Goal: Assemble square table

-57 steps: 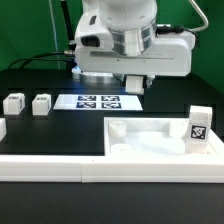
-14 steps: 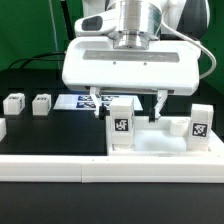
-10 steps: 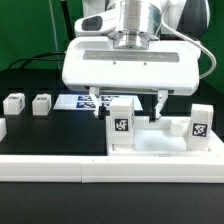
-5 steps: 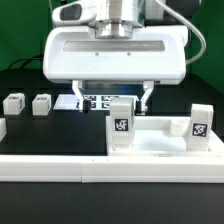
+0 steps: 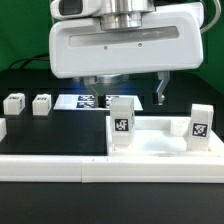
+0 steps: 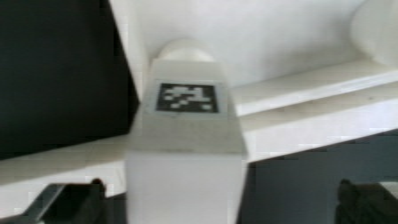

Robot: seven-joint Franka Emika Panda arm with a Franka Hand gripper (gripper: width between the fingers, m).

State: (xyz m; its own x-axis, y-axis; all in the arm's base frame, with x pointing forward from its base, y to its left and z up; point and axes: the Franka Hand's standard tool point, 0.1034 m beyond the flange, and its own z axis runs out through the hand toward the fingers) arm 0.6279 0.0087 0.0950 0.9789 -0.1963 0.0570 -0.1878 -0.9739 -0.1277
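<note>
Claw spread wide, hovering over the leg standing at the slab corner; second leg stands too. Next you'd likely grip the first leg again, to turn it further

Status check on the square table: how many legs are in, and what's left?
Done: two legs stand upright in the tabletop: the first leg and the second leg at the exterior view's right. In hand: nothing; the gripper hangs open over the first leg, fingers clear of it. Left: two loose legs at the exterior view's left. How tight the standing legs sit cannot be told.
</note>
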